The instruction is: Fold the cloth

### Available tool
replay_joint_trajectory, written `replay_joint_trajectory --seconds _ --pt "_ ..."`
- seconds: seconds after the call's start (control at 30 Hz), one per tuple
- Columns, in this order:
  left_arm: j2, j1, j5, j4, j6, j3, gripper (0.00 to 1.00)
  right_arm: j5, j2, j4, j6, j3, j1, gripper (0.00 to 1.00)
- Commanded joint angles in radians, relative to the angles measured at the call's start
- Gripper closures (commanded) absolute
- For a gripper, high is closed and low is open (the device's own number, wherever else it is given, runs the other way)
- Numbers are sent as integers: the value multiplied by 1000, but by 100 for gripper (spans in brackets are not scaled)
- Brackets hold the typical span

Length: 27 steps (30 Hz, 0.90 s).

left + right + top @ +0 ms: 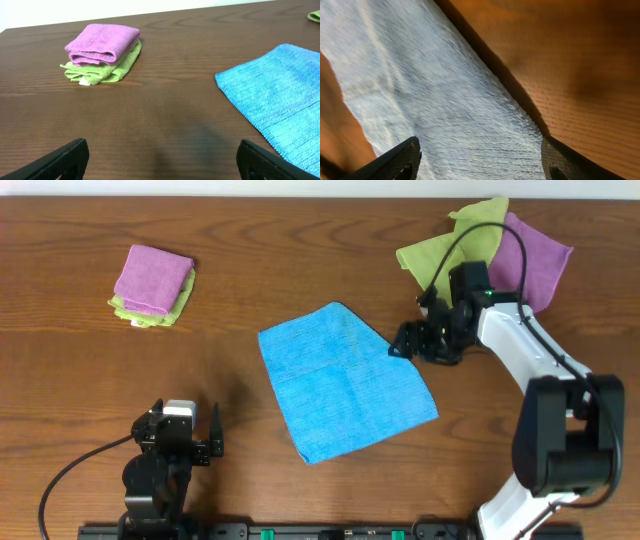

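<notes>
The sky-blue cloth lies flat and spread out in the middle of the table. It also shows at the right of the left wrist view and fills the right wrist view, washed out to pale. My right gripper is open at the cloth's right edge, just above it; its fingers straddle the cloth edge. My left gripper is open and empty near the front left, apart from the cloth.
A folded purple cloth on a folded lime-green cloth sits at the back left, also in the left wrist view. Loose lime-green and purple cloths lie at the back right behind the right arm.
</notes>
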Motion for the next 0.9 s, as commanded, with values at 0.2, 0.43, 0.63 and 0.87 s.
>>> replay_joint_trajectory --seconds 0.2,0.43,0.63,0.87 --pt "-6 6 -7 -4 -1 -20 4 -85 105 32 -102 -34 -43 24" --pt "-6 6 -7 -4 -1 -20 5 -231 167 81 -102 -34 -40 25" --pt "-6 6 -7 -4 -1 -20 5 -355 178 73 -106 -34 -14 27" --pt "-6 6 -7 -4 -1 -20 5 -465 178 195 -104 -34 60 21"
